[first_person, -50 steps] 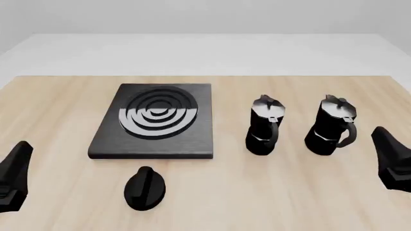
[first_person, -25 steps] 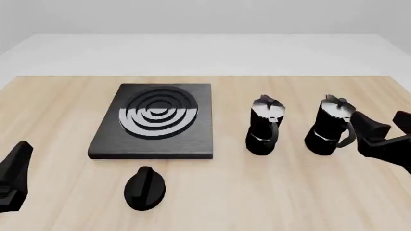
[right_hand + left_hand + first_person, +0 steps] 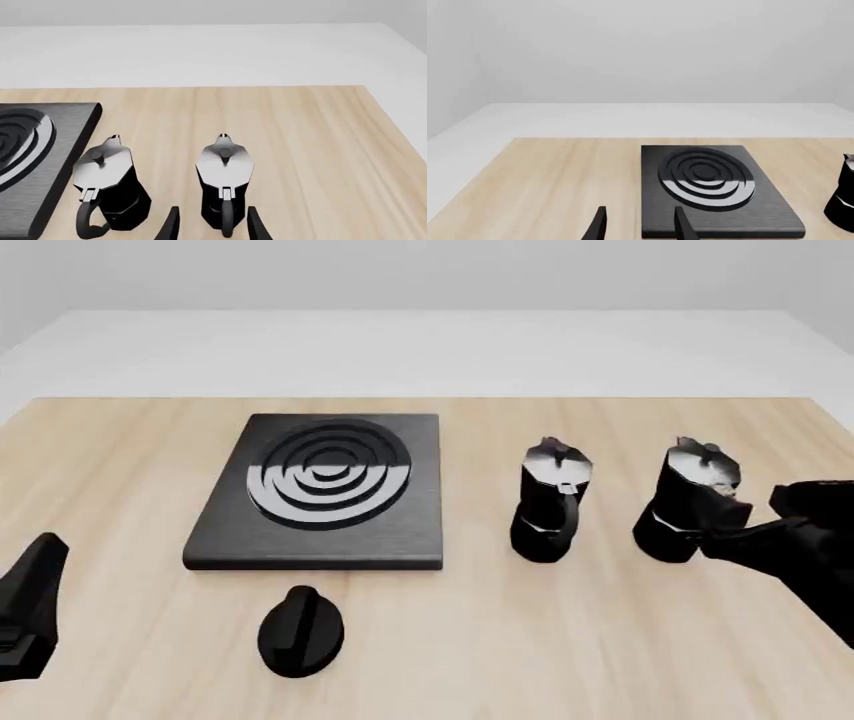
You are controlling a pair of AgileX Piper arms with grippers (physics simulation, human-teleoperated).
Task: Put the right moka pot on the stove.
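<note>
**A:** Where is the small black faceted moka pot with the silvery lid [image 3: 687, 502]?

**B:** Upright on the light wooden tabletop [image 3: 561, 640], near its right edge, untouched. The right gripper [image 3: 212, 225] is spread, one finger either side of the curved handle.

**A:** Surroundings?

**B:** A near-identical second pot [image 3: 549, 502] stands just beside it. The flat black square stove with concentric rings [image 3: 324, 490] is bare; a black oval knob [image 3: 300, 630] lies near the front edge. The left gripper [image 3: 639, 227] is parted, holding nothing.

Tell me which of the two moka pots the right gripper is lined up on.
The right moka pot, farther from the stove. Its handle sits between the right gripper's open fingers in the wrist view; the other pot stands off to the side.
</note>
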